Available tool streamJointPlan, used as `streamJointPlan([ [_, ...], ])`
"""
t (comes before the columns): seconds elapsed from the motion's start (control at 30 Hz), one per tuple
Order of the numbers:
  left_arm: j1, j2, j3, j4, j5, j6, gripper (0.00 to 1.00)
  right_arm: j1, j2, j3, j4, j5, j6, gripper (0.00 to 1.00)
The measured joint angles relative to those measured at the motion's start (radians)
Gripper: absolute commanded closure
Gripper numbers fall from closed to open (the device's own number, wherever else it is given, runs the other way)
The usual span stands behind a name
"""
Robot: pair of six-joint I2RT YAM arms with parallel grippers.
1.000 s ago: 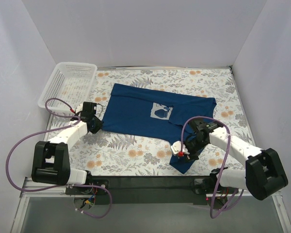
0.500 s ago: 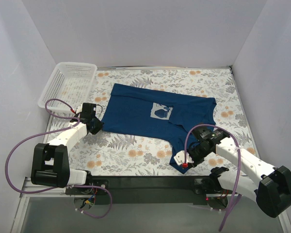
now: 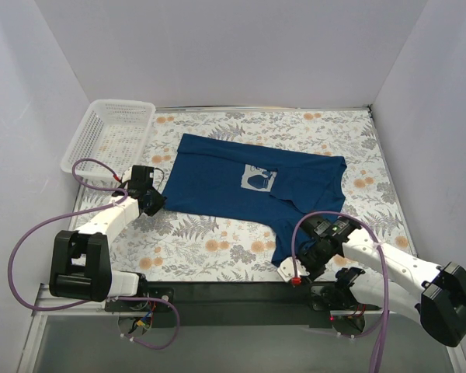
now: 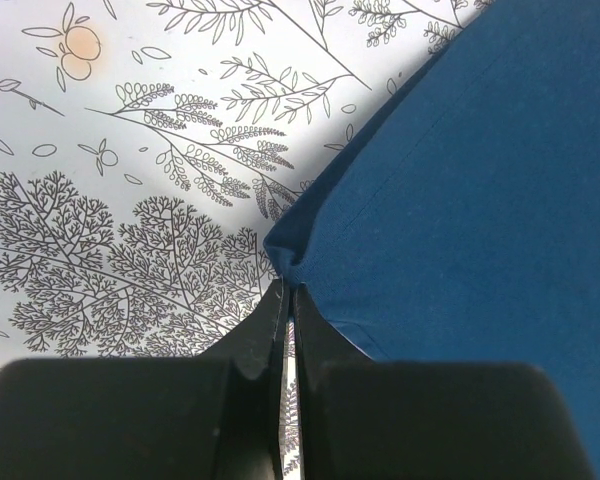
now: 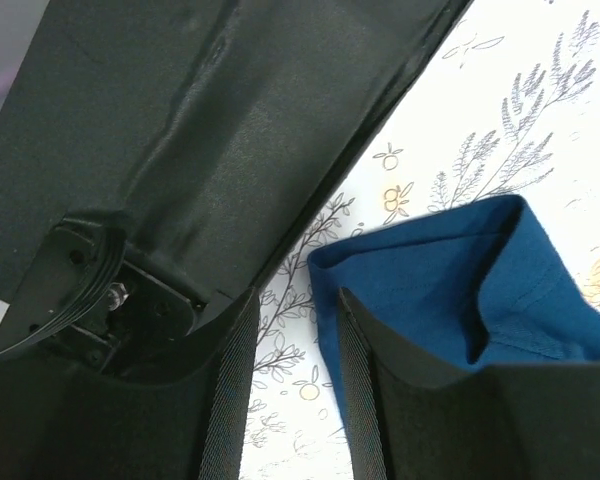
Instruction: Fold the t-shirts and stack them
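Your t-shirt (image 3: 217, 175) is dark navy with a small pale chest graphic (image 3: 258, 179). It lies spread flat on the flowered table (image 3: 217, 241) between your two grippers, with one lower corner drawn out into a narrow tongue that reaches the right gripper (image 3: 293, 273).

That gripper sits just beside the black strip (image 3: 233, 291) along the table's near edge, so you have little room on its near side. Bare table lies to its left, past a narrow bit of the t-shirt. Bare table lies on the side of the left gripper (image 3: 157, 200) away from the t-shirt. The white basket (image 3: 113, 132) stands close by, beyond that gripper and to its left.

In the left wrist view the left gripper (image 4: 285, 295) is clenched, its fingers pressed together. The puckered corner of the t-shirt (image 4: 480, 180) is caught at the tips.

In the right wrist view the right gripper (image 5: 295, 310) is parted a moderate way and grips nothing, and table print shows through the gap. The folded edge of the t-shirt (image 5: 450, 270) lies against one finger (image 5: 365, 400), with a sliver of it inside the gap.
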Motion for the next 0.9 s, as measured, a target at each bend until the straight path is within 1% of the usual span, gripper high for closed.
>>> streamJointPlan([
  [0.27,0.000,0.000,0.000,0.000,0.005,0.000,1.00,0.037,0.001,-0.021,0.086,0.004,0.056,0.65],
  [0.4,0.000,0.000,0.000,0.000,0.006,0.000,1.00,0.071,0.007,-0.045,0.118,0.012,0.086,0.71],
  [0.43,0.000,0.000,0.000,0.000,0.007,0.000,1.00,0.077,0.007,-0.051,0.124,0.015,0.092,0.79],
  [0.5,0.000,0.000,0.000,0.000,0.008,0.000,1.00,0.083,0.006,-0.053,0.137,0.016,0.104,0.91],
  [0.53,0.000,0.000,0.000,0.000,0.008,0.000,1.00,0.084,0.005,-0.053,0.143,0.017,0.111,0.98],
  [0.63,0.000,0.000,0.000,0.000,0.009,0.002,1.00,0.088,-0.016,-0.052,0.148,0.023,0.143,0.99],
  [0.73,0.000,0.000,0.000,0.000,0.010,0.004,1.00,0.089,-0.078,-0.033,0.132,0.045,0.181,0.99],
  [0.9,0.000,0.000,0.000,0.000,0.010,0.011,1.00,0.088,-0.153,0.101,0.063,0.072,0.236,0.99],
])
